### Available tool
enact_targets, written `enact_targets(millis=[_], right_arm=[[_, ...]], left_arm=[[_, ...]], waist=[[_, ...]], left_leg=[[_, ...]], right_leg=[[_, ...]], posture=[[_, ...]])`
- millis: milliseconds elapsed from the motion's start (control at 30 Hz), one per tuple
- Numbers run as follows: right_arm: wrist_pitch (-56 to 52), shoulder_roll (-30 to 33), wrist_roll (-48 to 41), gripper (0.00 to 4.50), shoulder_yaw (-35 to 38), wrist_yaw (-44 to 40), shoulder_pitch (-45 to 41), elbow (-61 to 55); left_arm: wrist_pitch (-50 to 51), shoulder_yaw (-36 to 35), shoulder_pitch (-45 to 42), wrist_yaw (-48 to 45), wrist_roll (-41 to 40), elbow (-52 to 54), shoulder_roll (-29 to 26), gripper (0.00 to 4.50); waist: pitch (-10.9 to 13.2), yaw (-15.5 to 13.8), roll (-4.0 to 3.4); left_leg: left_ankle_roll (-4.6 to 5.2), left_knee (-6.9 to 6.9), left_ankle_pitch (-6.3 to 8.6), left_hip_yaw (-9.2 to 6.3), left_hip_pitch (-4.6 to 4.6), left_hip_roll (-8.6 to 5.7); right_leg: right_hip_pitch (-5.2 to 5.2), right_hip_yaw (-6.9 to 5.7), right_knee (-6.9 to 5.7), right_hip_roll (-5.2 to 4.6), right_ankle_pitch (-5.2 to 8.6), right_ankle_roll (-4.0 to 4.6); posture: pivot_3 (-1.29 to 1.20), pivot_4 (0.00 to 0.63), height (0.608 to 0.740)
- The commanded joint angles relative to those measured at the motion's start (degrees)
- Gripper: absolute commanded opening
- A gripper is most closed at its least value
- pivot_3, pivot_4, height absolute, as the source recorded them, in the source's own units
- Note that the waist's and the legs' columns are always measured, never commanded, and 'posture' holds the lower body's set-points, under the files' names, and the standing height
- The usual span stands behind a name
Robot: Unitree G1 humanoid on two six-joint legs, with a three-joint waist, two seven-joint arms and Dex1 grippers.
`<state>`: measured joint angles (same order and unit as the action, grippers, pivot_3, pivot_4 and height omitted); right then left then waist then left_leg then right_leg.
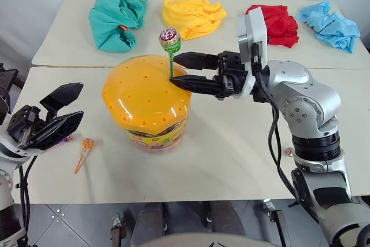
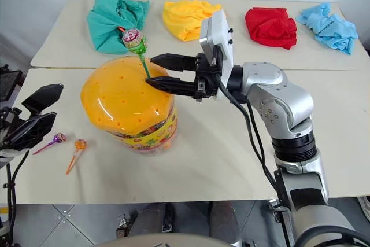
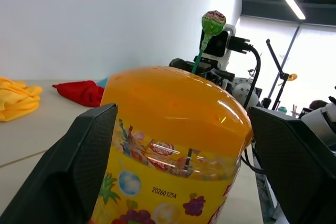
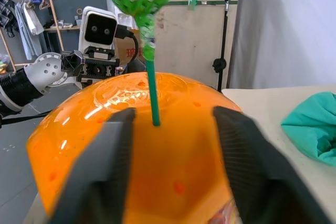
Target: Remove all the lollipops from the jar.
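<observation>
The jar (image 1: 147, 105), a clear tub with a holed orange-yellow dome lid and a printed fruit band, stands mid-table. A green lollipop (image 1: 169, 40) stands upright in a lid hole on its green stick. My right gripper (image 1: 173, 70) reaches in level from the right. Its fingers (image 4: 118, 145) stand on either side of the stick, open, with a gap on each side. An orange lollipop (image 1: 87, 143) and a purple lollipop (image 2: 57, 138) lie on the table left of the jar. My left gripper (image 1: 81, 101) hangs open beside them, empty, facing the jar (image 3: 168, 129).
Four crumpled cloths lie along the far table: teal (image 1: 115, 18), yellow (image 1: 193, 15), red (image 1: 278, 24) and blue (image 1: 329, 24). A seam between the two tables runs just behind the jar. The near table edge is close to my body.
</observation>
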<state>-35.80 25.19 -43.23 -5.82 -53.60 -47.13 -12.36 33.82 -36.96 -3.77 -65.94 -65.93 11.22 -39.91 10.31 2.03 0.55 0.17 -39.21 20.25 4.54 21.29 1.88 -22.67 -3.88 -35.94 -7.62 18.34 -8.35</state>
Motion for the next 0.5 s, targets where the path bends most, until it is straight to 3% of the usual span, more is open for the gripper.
enact_targets(millis=[33,133,333,500], right_arm=[[2.68,-1.97,-1.12,0.9,2.44,-1.02,-0.88,-0.67],[4.14,-3.35,-1.96,0.05,3.52,-2.12,-0.58,-0.56],[2.45,-2.89,-7.94,0.05,9.22,-1.45,0.15,-3.35],[-2.34,11.74,-7.71,0.05,17.67,-1.94,4.0,-4.01]], left_arm=[[-1.11,-1.77,-0.5,0.99,-1.96,2.12,0.57,4.22],[-1.37,-1.03,-0.52,0.77,-1.38,1.86,0.76,4.22],[-1.66,-0.17,-1.5,0.7,-1.06,1.38,0.66,4.22],[-0.74,0.87,0.03,-2.23,0.8,2.51,-2.42,4.22]], waist=[[0.0,0.01,0.0],[0.0,-0.08,0.0],[0.0,-0.29,0.0],[0.01,-0.69,0.01]], left_leg=[[0.0,0.0,0.0,0.0,0.0,0.0],[0.0,0.0,0.0,-0.01,0.0,-0.02],[0.0,0.0,0.0,-0.03,0.01,-0.02],[0.05,0.0,0.03,-0.1,0.05,-0.07]], right_leg=[[0.0,0.0,0.0,0.0,0.0,0.0],[0.0,0.0,0.0,-0.02,0.0,0.0],[0.0,0.0,0.0,-0.02,-0.01,-0.02],[0.03,0.0,0.04,-0.09,-0.03,-0.04]], posture=[[0.0,0.15,0.74],[0.0,0.15,0.74],[0.0,0.15,0.74],[0.0,0.15,0.74]])
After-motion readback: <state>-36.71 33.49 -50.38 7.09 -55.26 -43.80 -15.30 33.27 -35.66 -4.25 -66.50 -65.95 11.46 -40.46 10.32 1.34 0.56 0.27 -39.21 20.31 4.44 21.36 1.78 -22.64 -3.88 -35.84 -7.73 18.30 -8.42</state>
